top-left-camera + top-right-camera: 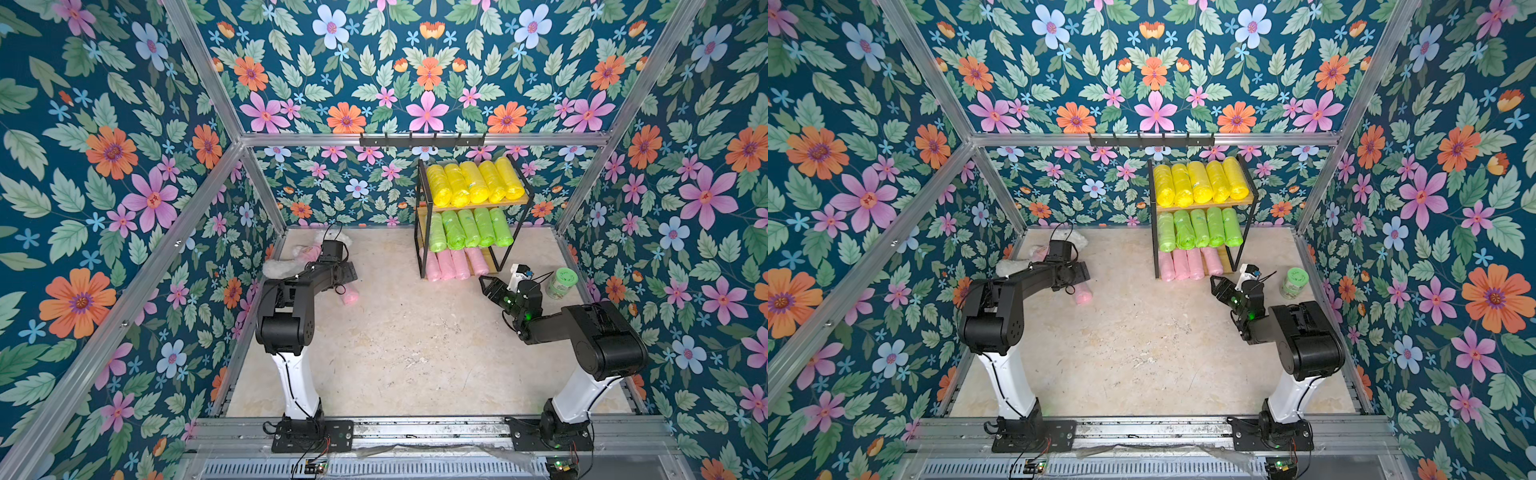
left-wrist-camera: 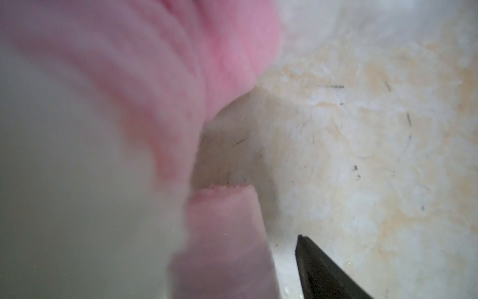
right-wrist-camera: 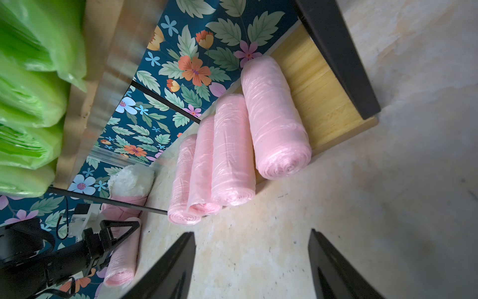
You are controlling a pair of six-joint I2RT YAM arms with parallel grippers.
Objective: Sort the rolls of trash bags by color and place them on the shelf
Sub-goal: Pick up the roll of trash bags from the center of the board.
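The shelf [image 1: 482, 205] stands at the back right. Several yellow rolls [image 1: 473, 183] fill its top tier, several green rolls [image 1: 469, 228] the middle, and several pink rolls [image 3: 232, 150] lie on the bottom board [image 3: 318, 85]. One more pink roll [image 1: 350, 296] lies on the table at the left. My left gripper [image 1: 347, 290] is down over it and open. In the left wrist view one finger [image 2: 318, 269] stands a small gap off this roll [image 2: 227, 233]; the other finger is hidden. My right gripper [image 3: 252, 259] hovers open and empty before the bottom tier.
A white plush toy in pink [image 1: 282, 266] lies right behind the left gripper, by the left wall. A green-lidded jar [image 1: 561, 282] stands to the right of the right gripper. A black hook rail [image 1: 422, 140] hangs on the back frame above the shelf.
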